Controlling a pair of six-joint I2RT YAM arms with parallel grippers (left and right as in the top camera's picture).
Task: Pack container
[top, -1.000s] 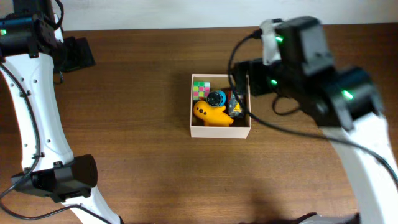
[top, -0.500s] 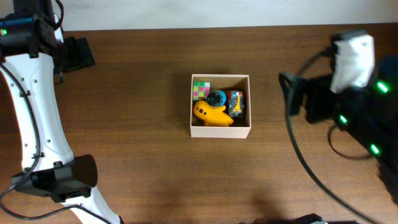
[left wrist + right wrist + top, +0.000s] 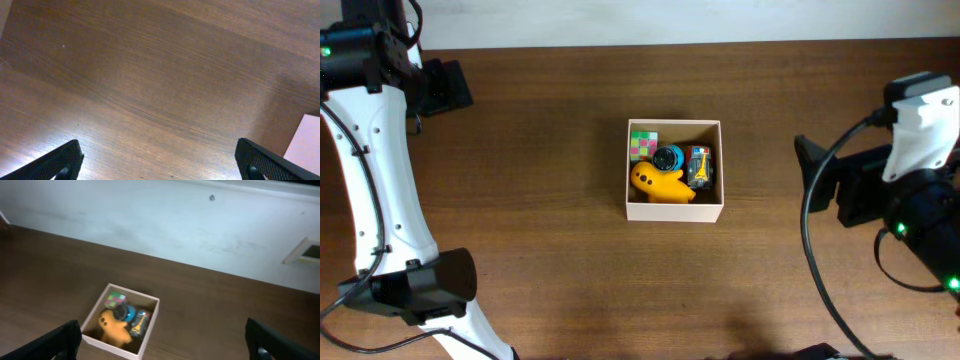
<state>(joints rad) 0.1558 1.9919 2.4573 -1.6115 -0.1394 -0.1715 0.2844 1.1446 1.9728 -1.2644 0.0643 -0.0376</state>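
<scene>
The container (image 3: 675, 211), a square shallow box with white walls, stands mid-table. It holds a yellow toy (image 3: 660, 183), a coloured cube (image 3: 643, 144), a blue round toy (image 3: 669, 158) and a small dark pack (image 3: 699, 166). It also shows in the right wrist view (image 3: 150, 325), lower left. My right gripper (image 3: 817, 170) is open and empty to the right of the container, well apart from it; in its own view (image 3: 162, 337) both fingers stand wide. My left gripper (image 3: 440, 88) is at the far left back, open and empty (image 3: 157, 152) over bare wood.
The brown wooden table (image 3: 540, 240) spreads all round the container. A pale wall (image 3: 165, 225) runs behind the table's back edge. A pale corner (image 3: 306, 145) shows at the lower right of the left wrist view.
My right arm has drawn back from over the container's right side to the right edge of the table. The container, its toys and the left arm have not moved.
</scene>
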